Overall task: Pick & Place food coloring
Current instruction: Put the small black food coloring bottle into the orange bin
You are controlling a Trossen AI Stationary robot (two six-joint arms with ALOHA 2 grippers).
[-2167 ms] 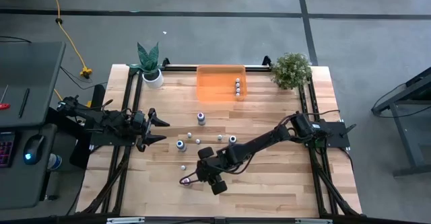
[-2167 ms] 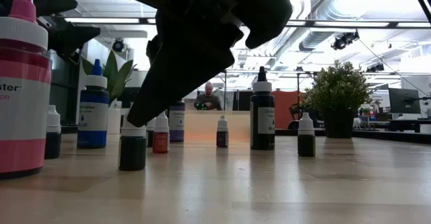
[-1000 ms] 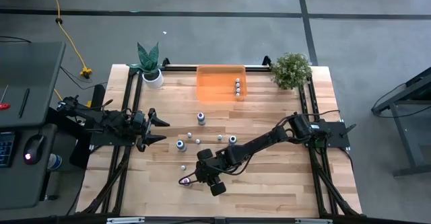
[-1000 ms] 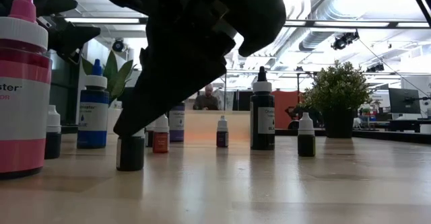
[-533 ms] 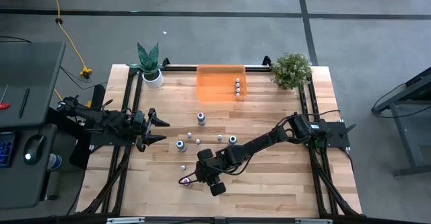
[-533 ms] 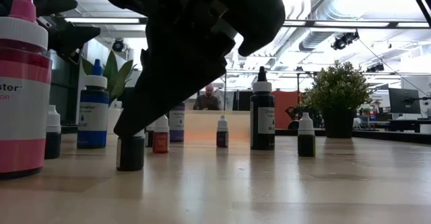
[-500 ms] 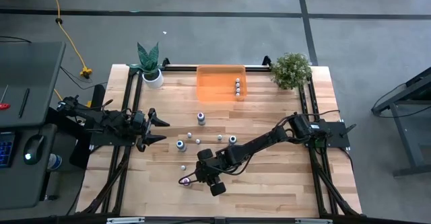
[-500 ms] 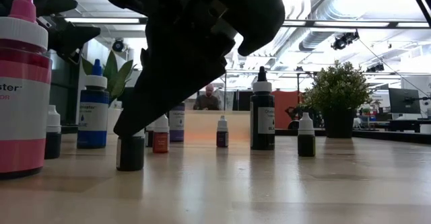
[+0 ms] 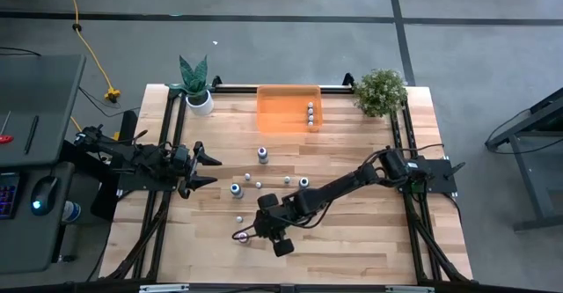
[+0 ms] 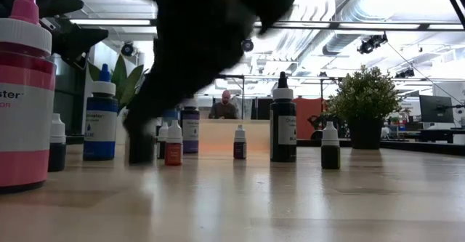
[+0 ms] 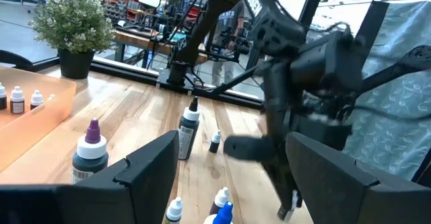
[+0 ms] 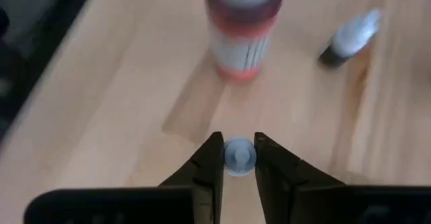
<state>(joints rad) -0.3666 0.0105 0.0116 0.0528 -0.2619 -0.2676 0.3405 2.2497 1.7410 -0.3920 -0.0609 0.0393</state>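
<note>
Right gripper (image 12: 238, 158), low over the table (image 9: 352, 240) near the middle of its front edge, has its fingers (image 12: 209, 158) narrowed onto the pale cap of a small dropper bottle (image 12: 238, 155), just beside a red-bodied bottle (image 12: 241, 32). Left gripper (image 9: 208, 170) waits with fingers spread wide at the table's left edge. Other food coloring bottles (image 9: 262, 155) stand scattered around the table's center, and four (image 9: 310, 113) sit in the orange tray (image 9: 277, 117) at the back edge.

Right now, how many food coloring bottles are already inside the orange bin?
4 bottles. They stand in a short row inside the orange bin, against its right-hand wall in the high view, one behind the other. Nothing looks hidden in the rest of the bin.
</note>
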